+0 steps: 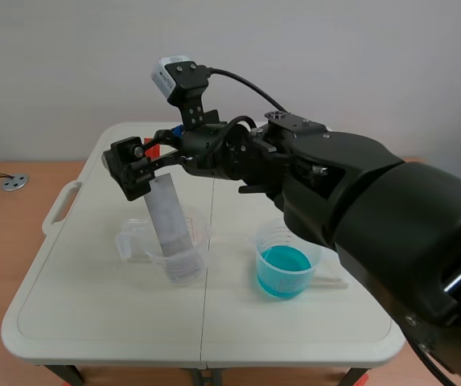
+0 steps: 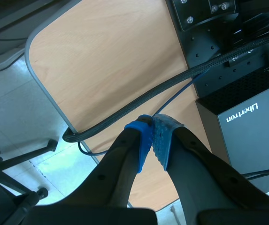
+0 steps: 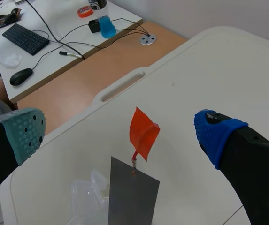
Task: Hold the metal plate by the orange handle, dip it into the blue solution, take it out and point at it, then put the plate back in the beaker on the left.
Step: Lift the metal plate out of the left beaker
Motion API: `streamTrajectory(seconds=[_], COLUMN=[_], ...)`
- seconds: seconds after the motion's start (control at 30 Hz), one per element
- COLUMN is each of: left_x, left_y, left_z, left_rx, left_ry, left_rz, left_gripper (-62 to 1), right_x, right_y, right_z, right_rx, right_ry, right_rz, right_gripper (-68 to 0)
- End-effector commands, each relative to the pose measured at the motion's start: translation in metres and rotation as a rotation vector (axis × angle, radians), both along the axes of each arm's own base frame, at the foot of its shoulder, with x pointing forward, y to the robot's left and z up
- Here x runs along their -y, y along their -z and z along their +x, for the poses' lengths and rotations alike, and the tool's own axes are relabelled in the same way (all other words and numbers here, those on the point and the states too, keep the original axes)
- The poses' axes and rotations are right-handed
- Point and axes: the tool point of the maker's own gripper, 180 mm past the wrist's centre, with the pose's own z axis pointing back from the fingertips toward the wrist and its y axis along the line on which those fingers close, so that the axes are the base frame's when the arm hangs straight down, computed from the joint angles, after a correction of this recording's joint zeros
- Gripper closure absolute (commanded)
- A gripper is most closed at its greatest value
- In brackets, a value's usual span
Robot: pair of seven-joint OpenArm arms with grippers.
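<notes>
The metal plate (image 1: 170,213) is standing in the clear beaker (image 1: 174,253) on the bench's (image 1: 93,305) left half beside the middle seam, its long axis nearly upright, top leaning toward the left edge, orange handle (image 3: 142,133) uppermost. It's looking thin, stiff, light and probably slick; that tab is where to pinch. The right gripper (image 3: 120,133) is holding its fingers spread either side of the handle, not touching it; the left gripper (image 2: 153,136) is pressing its fingers together, empty.

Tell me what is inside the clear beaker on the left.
The metal plate stands tilted in the clear beaker, its top sticking out. Whether liquid is there too cannot be told; in the right wrist view the plate covers its floor.
</notes>
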Motion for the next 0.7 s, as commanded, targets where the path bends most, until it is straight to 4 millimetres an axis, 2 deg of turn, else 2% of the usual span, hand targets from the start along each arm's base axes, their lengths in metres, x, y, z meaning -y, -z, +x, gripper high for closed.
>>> streamTrajectory(seconds=[0.0, 0.17, 0.4, 0.57, 0.67], left_x=[0.0015, 0.0017, 0.0017, 0.0017, 0.0017], left_y=[-0.0021, -0.0022, -0.0022, -0.0022, -0.0022], left_z=[-0.0024, -0.0023, -0.0023, -0.0023, -0.0023], left_rx=[-0.002, -0.002, -0.002, -0.002, -0.002], left_ry=[0.004, 0.001, 0.001, 0.001, 0.001], left_rz=[-0.009, -0.011, -0.011, -0.011, -0.011], left_gripper=[-3.4, -3.4, -3.4, -3.4, -3.4], right_x=[-0.0062, -0.0093, -0.0091, -0.0079, -0.0071], right_y=[-0.0189, -0.0199, -0.0194, -0.0187, -0.0183], right_z=[0.0023, -0.0035, -0.0036, -0.0032, -0.0033], right_rx=[0.037, 0.037, 0.036, 0.035, 0.035], right_ry=[-0.03, -0.067, -0.067, -0.066, -0.068], right_rz=[0.032, 0.038, 0.037, 0.034, 0.033], right_gripper=[-66.2, -60.6, -59.7, -45.6, -41.9])
